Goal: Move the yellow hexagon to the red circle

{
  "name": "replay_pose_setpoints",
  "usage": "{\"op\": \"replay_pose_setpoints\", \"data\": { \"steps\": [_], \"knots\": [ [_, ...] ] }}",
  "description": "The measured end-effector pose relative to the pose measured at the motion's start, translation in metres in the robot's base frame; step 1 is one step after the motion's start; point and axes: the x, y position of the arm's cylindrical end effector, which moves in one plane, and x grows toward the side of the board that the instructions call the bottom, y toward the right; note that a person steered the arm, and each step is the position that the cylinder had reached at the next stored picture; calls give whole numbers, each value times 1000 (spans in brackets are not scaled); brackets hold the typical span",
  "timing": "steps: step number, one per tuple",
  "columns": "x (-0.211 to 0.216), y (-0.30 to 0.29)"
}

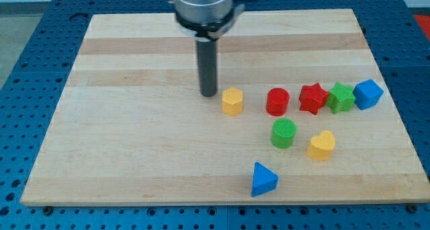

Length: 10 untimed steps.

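Blocks nearest the view's bottom, a blue triangle (264, 179), yellow heart (322, 145) and green circle (283, 133), lie clear of the work. Farther up, the yellow hexagon (232, 101) sits near the red circle (277, 101), at its left. My tip (209, 94) (a bare rod, no pincer to report) stands just beside the hexagon's left, placed, I judge, to shove it rightward.

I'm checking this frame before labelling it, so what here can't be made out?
- Arm above the rod: cut off by the view's top edge.
- Whether my tip touches the yellow hexagon: too close to tell; it sits just to its left.
- Whether the red star and green star touch: one view only.
- Board corners at the bottom: cropped.
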Motion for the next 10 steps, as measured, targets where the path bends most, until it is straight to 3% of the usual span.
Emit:
{"op": "replay_pose_setpoints", "data": {
  "steps": [1,4,6,9,10],
  "knots": [
    [8,-30],
    [17,6],
    [31,-6],
    [22,21],
    [23,-10]
  ]
}}
